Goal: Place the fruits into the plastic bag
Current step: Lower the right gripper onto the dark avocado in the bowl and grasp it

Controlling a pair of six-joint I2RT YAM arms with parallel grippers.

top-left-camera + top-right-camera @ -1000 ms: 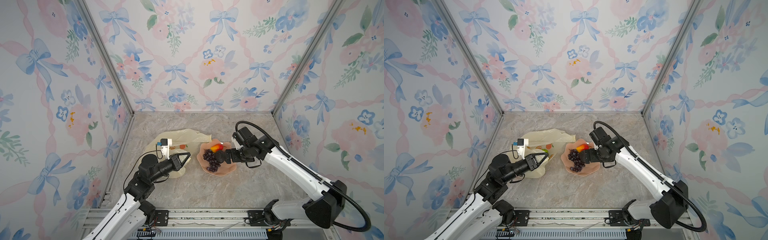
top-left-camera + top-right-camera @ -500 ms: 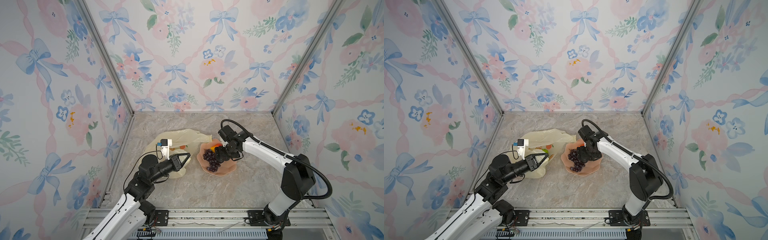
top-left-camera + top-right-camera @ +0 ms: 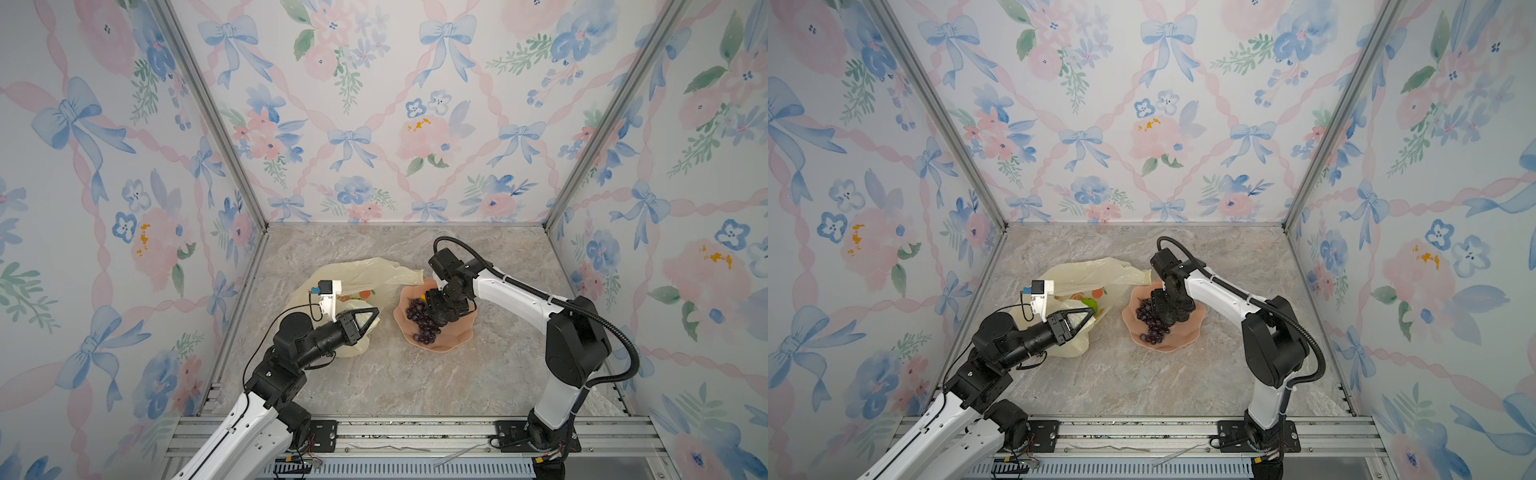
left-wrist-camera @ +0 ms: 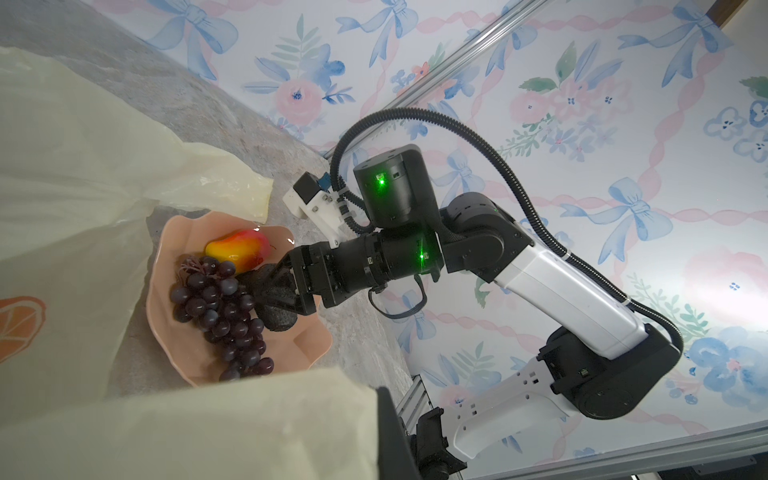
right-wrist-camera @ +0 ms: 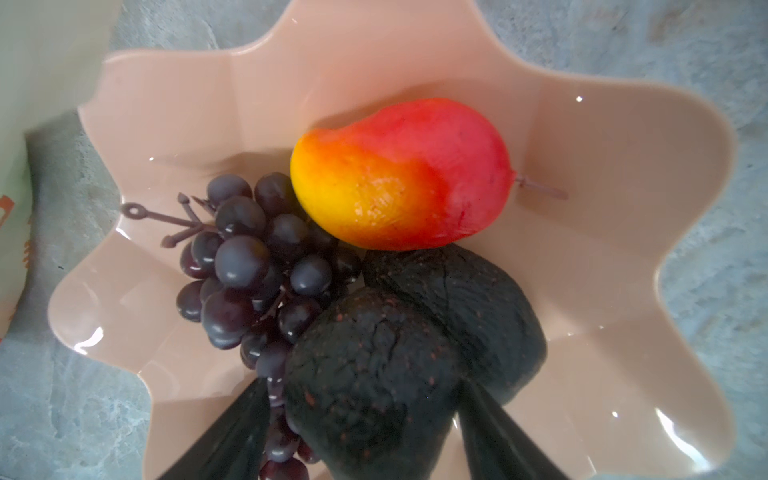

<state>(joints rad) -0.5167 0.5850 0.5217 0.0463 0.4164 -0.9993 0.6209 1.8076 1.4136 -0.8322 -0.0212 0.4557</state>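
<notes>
The pink wavy dish (image 5: 623, 166) holds a red-yellow mango (image 5: 399, 174), a dark purple grape bunch (image 5: 249, 270) and two dark rough-skinned fruits (image 5: 478, 311). My right gripper (image 5: 363, 382) points down into the dish (image 3: 453, 345), open, with its jaws on either side of the nearer dark fruit (image 5: 374, 415); a strand of grapes lies between one finger and that fruit. My left gripper (image 3: 374, 309) is shut on the plastic bag's (image 3: 365, 274) rim and holds it up left of the dish. A green lime (image 3: 1089, 304) shows inside the bag (image 3: 1092, 272).
The bag's loose handle end (image 3: 409, 274) lies against the dish's far rim. Patterned walls enclose the marble floor (image 3: 415, 382) on three sides, and a metal rail (image 3: 415, 432) runs along the front edge.
My right arm has swung in over the dish and its gripper has come down around a dark fruit, its jaws narrowing. The left gripper and the bag have stayed put.
</notes>
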